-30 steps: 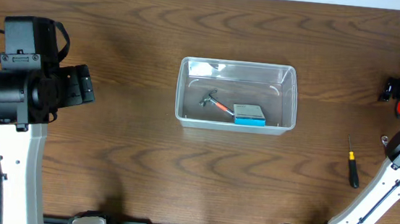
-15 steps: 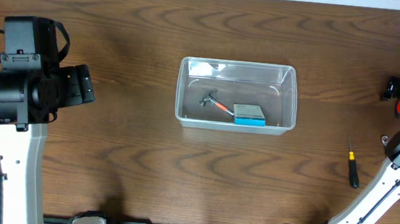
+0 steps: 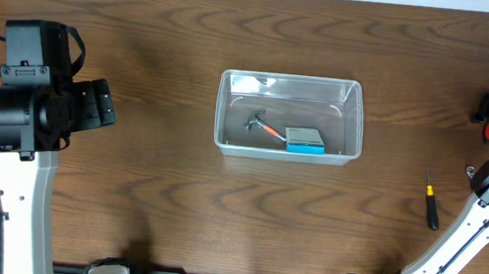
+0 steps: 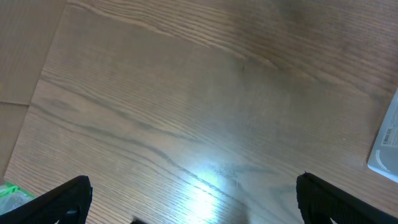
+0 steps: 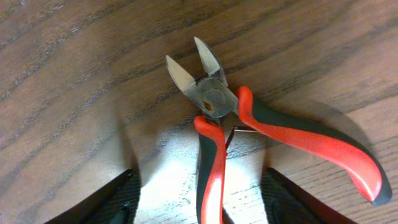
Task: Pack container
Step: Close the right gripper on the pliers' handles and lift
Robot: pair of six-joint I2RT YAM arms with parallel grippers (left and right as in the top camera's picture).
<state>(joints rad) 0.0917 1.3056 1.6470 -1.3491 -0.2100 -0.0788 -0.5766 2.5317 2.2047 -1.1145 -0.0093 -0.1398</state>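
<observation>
The stiff, light cutters [image 5: 214,99] are best taken by one grippy handle, straddled ungripped by the parted right gripper [image 5: 205,199]; the left gripper [image 4: 199,202] is held open, empty.

Plain dark wood-grain table [image 3: 146,40]. Red-and-black side cutters [image 5: 214,102] lie flat on it, right between the right gripper's [image 5: 205,208] fingers with the blades pointing away. A black-handled screwdriver [image 3: 431,209] lies nearby, back toward that arm's base, and the clear container [image 3: 285,155] sits well apart, midway toward the left gripper [image 4: 199,211].
</observation>
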